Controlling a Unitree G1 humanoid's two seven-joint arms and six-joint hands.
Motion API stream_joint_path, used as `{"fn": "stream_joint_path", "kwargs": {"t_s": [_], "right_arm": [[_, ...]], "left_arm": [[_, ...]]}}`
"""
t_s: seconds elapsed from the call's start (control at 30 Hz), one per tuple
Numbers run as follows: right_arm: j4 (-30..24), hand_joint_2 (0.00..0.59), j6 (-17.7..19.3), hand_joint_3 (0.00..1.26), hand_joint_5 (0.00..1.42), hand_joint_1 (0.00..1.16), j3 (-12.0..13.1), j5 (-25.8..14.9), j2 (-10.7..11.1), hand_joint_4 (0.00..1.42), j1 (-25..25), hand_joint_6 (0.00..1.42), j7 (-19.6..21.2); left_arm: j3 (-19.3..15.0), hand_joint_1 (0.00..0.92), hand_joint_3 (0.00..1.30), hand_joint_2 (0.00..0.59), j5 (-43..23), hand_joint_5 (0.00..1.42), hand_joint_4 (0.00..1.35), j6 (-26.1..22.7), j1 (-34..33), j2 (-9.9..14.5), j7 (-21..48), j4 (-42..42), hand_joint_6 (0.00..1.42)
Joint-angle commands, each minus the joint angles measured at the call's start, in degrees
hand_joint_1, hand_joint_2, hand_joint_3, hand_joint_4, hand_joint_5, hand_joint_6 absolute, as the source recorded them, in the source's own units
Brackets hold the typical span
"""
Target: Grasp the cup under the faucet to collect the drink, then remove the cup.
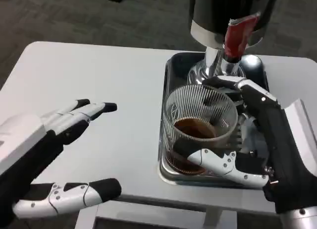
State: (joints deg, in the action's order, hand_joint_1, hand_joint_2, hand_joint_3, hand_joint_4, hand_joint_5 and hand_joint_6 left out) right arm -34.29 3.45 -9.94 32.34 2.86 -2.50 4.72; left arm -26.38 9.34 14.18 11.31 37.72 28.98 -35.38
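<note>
A clear ribbed cup (pixel 199 121) with dark brown drink in its bottom is held in the air above the metal drip tray (pixel 173 66), just in front of the dispenser's faucet with its red handle (pixel 238 35). My right hand (pixel 247 140) grips the cup: the thumb wraps the near side low down and the fingers curve round the far side. My left hand (pixel 54 155) hovers over the white table (pixel 104 80) at the left, fingers spread and holding nothing, well apart from the cup.
The black and silver dispenser body (pixel 223 11) rises behind the tray at the top. The table's front edge runs close under both hands; dark carpet lies beyond the far edge.
</note>
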Motion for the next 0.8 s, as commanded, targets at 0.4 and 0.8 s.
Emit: {"fn": "stream_joint_path", "kwargs": {"t_s": [0.4,0.8], "right_arm": [[-0.6,0.151,0.4,1.05,1.42,0.91,-0.4,0.1,-0.7,1.21,1.2,1.42,0.6],[0.1,0.151,0.2,1.05,1.42,0.91,-0.3,0.1,-0.7,1.22,1.8,1.42,0.6]], "left_arm": [[-0.5,0.0,0.11,0.089,-0.2,0.01,0.0,0.5,0.3,0.2,-0.5,1.0,0.08],[0.3,0.0,0.11,0.09,-0.1,0.01,0.0,0.6,-0.9,0.6,-0.4,2.2,0.08]]}}
